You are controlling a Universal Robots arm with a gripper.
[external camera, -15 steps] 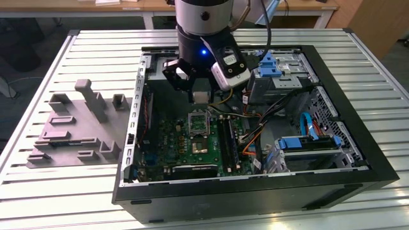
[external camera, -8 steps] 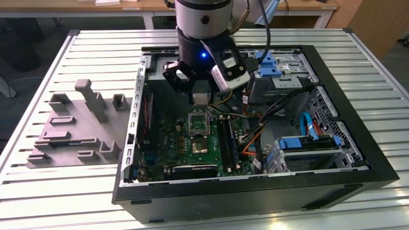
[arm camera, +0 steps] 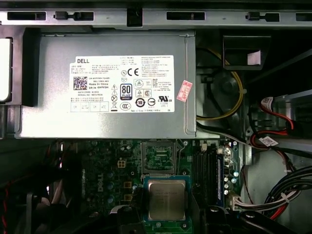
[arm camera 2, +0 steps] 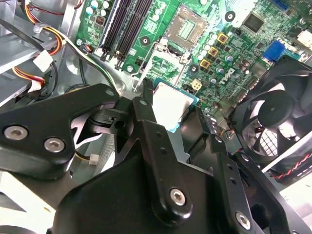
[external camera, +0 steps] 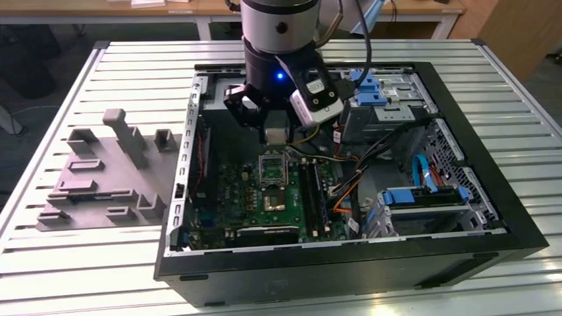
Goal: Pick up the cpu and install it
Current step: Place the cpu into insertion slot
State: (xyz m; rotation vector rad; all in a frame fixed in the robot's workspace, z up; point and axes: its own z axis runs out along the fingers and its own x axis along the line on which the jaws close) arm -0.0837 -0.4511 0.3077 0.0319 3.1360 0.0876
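Your gripper (external camera: 276, 131) hangs inside the open computer case (external camera: 491, 217), above the motherboard (external camera: 255, 194). In the second wrist view its 2 fingers (arm camera 2: 146, 119) pinch the cpu (arm camera 2: 169, 101) by opposite edges, silver top toward the camera. That edge grip, I judge, spares the underside contacts and lets the chip go down flat. The chip looks carried, not seated: the first wrist view puts the cpu (arm camera: 166, 199) just beside the socket (arm camera: 158, 156), which appears uncovered and empty, ready to receive it. The grey power supply (arm camera: 107, 83) lies beyond the socket, apart from the fingers, so nothing crowds the approach.
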